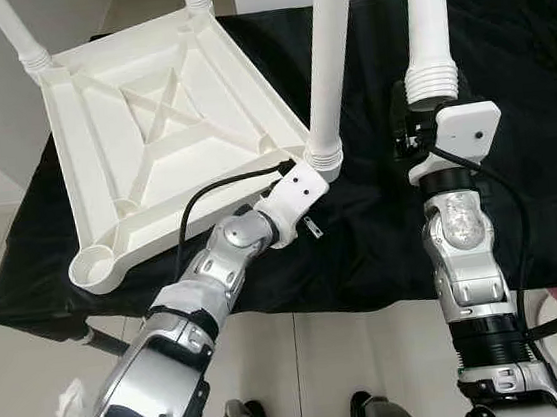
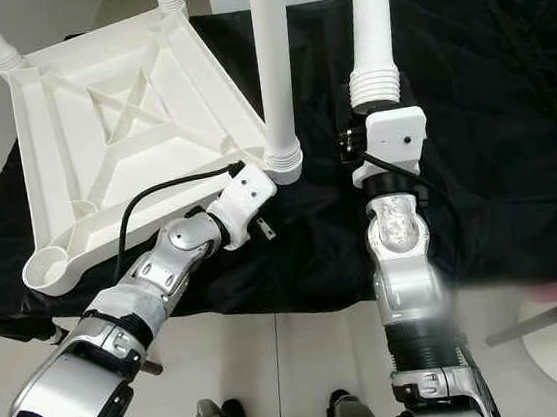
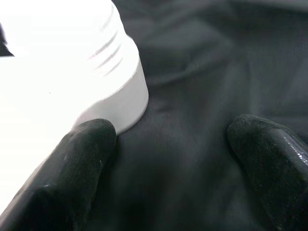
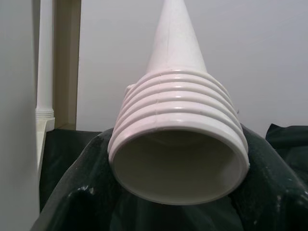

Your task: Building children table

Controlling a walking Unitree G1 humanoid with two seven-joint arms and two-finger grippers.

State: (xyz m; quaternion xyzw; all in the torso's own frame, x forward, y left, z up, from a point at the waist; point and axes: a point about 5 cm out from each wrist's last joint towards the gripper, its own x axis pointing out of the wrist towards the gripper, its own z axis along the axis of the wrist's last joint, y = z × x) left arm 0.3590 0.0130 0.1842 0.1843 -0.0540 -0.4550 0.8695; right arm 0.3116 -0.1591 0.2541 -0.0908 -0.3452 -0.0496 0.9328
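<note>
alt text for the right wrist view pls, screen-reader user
A white table leg, held upright in the right end effector, shows its open, ribbed, threaded end to the camera. Black fingers flank it, with black cloth and a pale wall behind.
</note>
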